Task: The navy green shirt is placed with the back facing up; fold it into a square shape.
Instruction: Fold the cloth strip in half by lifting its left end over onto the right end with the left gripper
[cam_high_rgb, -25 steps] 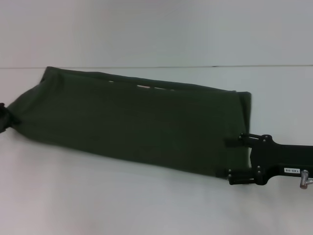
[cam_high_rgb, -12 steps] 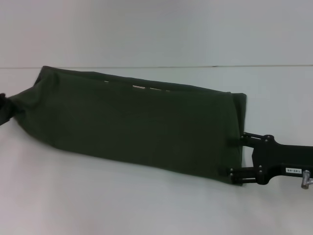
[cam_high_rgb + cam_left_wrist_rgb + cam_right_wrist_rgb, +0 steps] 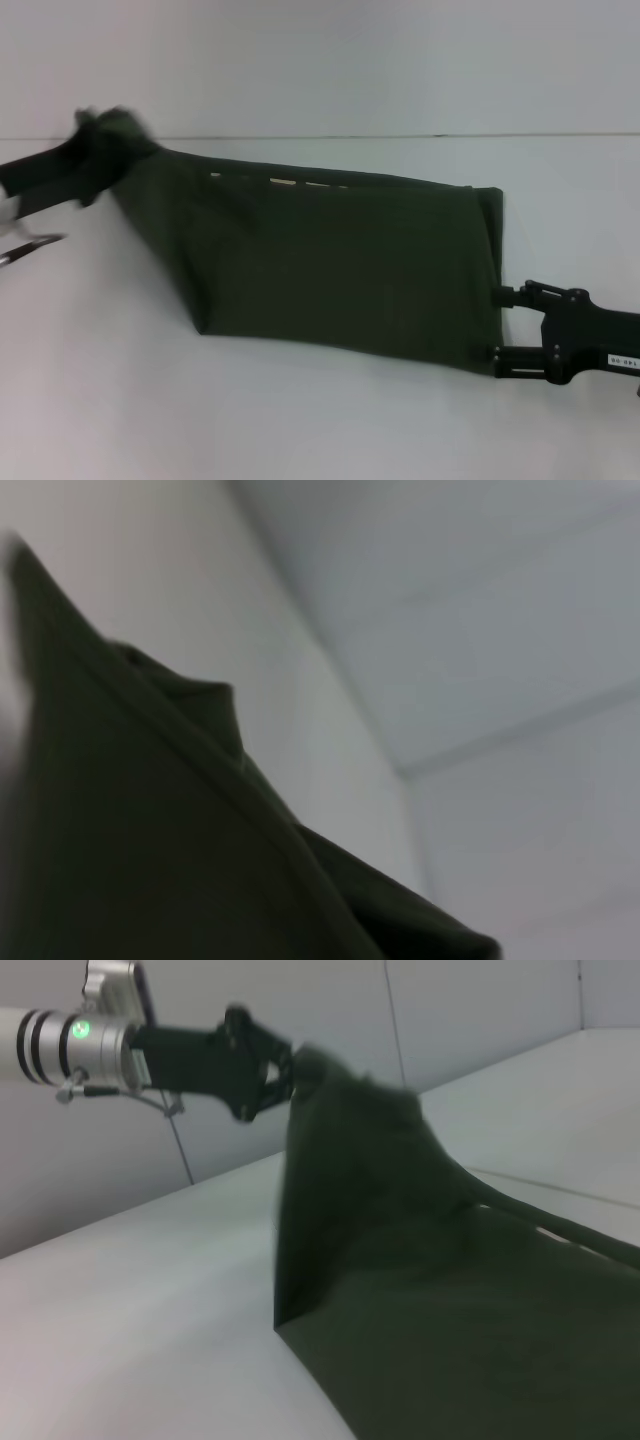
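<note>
Near the tabletop's (image 3: 300,420) front right, right tool (image 3: 497,324) open at the end of the navy green shirt (image 3: 330,265), already narrowed to a long band lying across the middle. Farther off, toward the back left edge, left tool (image 3: 92,150) pinched shut on the other end, raised clear. Probably midway: lengthwise folds done, crosswise fold left. White bare tabletop; pale panelled wall (image 3: 320,60) beyond.

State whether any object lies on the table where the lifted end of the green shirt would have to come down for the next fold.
Nothing visible does. The left gripper holds one end of the navy green shirt raised; the right gripper is at the other end.
</note>
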Controlling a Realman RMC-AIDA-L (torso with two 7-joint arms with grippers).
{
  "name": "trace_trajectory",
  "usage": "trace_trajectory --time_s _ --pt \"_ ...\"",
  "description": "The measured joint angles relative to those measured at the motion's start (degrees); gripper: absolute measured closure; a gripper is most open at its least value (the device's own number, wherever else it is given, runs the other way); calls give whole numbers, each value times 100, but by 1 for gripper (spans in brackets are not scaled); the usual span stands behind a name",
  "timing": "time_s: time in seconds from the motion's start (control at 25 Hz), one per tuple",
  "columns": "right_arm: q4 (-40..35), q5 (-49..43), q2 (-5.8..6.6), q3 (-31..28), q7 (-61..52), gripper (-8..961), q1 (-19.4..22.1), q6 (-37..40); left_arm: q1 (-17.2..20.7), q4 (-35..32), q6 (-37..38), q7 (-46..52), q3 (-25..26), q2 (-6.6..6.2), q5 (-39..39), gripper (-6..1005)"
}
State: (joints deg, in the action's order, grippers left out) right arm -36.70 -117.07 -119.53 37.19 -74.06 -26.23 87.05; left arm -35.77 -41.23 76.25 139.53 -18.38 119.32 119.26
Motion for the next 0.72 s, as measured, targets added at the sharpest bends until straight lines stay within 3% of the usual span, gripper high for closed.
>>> trace_trajectory --time_s 0.32,0.6,0.72 --pt "167 -32 0 38 -2 8 149 153 -606 285 -124 -538 -1721 511 -1432 959" --pt "172 -12 0 1 55 9 439 261 -1368 2182 -917 -1688 -3215 533 -2563 955" --pt "172 -4 0 -16 55 9 502 265 -1676 3021 -1095 -2341 -3388 534 -2979 953"
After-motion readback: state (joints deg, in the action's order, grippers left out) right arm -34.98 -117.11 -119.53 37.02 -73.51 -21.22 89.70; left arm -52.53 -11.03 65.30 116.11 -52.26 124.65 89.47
